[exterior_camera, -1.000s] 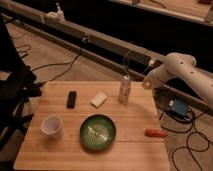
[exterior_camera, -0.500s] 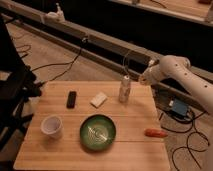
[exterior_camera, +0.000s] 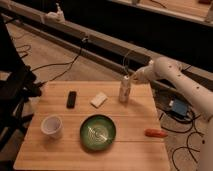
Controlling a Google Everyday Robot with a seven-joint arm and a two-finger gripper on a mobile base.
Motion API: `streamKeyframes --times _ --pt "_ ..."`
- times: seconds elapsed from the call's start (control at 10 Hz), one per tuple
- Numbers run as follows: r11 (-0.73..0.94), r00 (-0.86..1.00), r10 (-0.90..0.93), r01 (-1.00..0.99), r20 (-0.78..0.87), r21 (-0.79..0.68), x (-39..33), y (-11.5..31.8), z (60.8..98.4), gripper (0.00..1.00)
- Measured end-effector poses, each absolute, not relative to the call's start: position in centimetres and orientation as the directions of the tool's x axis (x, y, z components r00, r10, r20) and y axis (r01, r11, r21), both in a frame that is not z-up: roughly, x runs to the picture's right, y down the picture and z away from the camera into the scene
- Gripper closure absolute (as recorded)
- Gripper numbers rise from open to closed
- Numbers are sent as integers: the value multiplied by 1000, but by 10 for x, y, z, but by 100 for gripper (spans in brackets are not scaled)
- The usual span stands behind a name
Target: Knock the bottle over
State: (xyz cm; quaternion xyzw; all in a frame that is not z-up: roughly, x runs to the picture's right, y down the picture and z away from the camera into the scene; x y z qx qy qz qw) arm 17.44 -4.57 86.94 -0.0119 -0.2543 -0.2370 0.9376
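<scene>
The bottle (exterior_camera: 124,91) is slim, whitish and translucent with a white cap. It stands upright near the far right edge of the wooden table (exterior_camera: 75,150). My gripper (exterior_camera: 131,78) is at the end of the white arm (exterior_camera: 172,75) that reaches in from the right. It sits right at the bottle's cap, touching it or nearly so, on its upper right side.
On the table are a flat white block (exterior_camera: 98,99), a black remote-like object (exterior_camera: 71,99), a white cup (exterior_camera: 52,126), a green bowl (exterior_camera: 98,131) and an orange-red object (exterior_camera: 155,133). Cables and a blue box (exterior_camera: 178,107) lie on the floor at the right.
The arm has swung left, bringing the gripper from just right of the bottle to its cap. The bottle still stands upright.
</scene>
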Motion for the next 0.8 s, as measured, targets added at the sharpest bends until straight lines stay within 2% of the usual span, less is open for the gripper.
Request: streamKeyframes --times 0.8 --pt "835 526 -476 521 705 176 119 2 828 100"
